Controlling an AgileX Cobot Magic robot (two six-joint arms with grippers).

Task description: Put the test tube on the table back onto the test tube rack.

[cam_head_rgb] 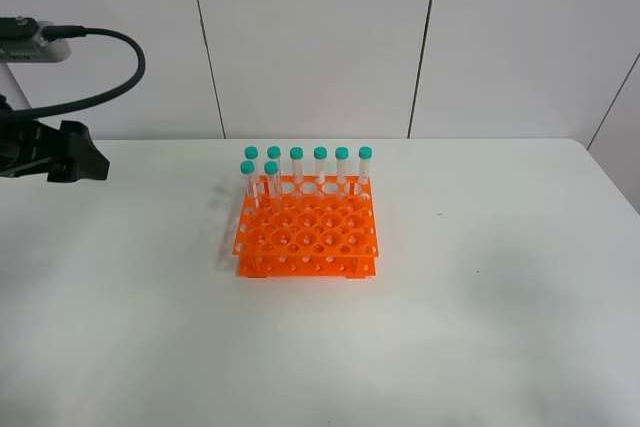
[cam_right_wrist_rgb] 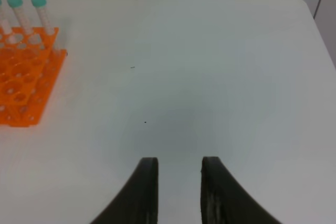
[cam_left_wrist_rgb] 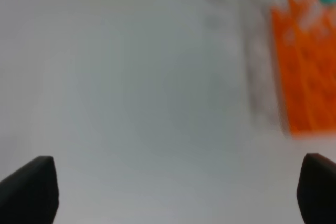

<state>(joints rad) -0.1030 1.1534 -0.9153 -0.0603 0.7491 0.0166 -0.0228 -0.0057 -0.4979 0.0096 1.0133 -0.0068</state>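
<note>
The left wrist view is badly blurred: only an orange smear of the test tube rack and the two dark fingertips at the frame's lower corners come through, set wide apart with bare table between them. In the exterior high view the left gripper is cut off at the left edge, hanging over the table well away from the rack, and the right arm cannot be seen there. The right gripper shows in its own wrist view, fingers a narrow gap apart with nothing held, over bare table.

Eight teal-capped test tubes stand upright in the rack (six along the back row, two just in front at the left end), caps up, long axes vertical. The right wrist view catches only three of them at the rack's corner.
</note>
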